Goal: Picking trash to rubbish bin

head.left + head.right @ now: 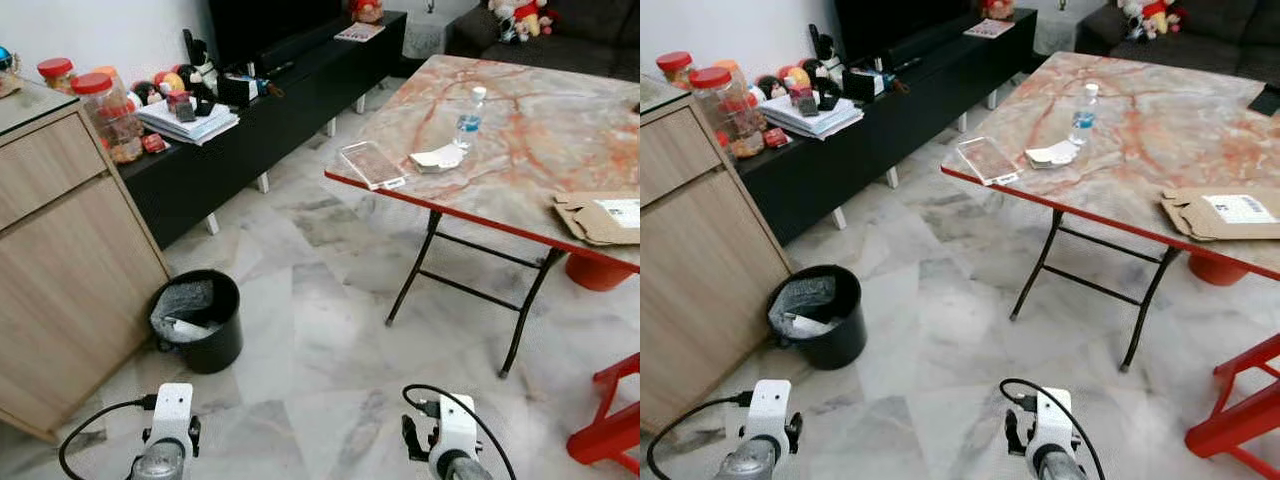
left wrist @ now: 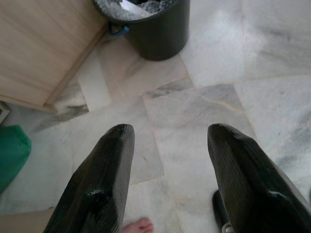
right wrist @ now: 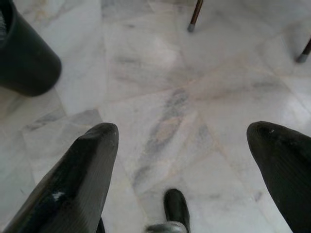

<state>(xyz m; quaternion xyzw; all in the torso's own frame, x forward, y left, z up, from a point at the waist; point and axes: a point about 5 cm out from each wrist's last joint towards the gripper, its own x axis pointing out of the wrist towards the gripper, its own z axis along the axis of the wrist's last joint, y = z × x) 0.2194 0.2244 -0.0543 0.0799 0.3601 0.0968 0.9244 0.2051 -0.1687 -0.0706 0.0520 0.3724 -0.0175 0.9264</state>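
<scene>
A black rubbish bin with a grey liner and some trash inside stands on the marble floor beside a wooden cabinet. On the marble-pattern folding table lie a clear plastic tray, a crumpled white paper, a water bottle and a flattened cardboard box. Both arms hang low in front of me. My left gripper is open over bare floor, with the bin ahead of it. My right gripper is open and empty above the floor, the bin off to one side.
The wooden cabinet stands left of the bin. A black TV console with jars and books runs along the wall. A red stool and an orange bucket sit at the right. A green bag and a person's toes are near the left gripper.
</scene>
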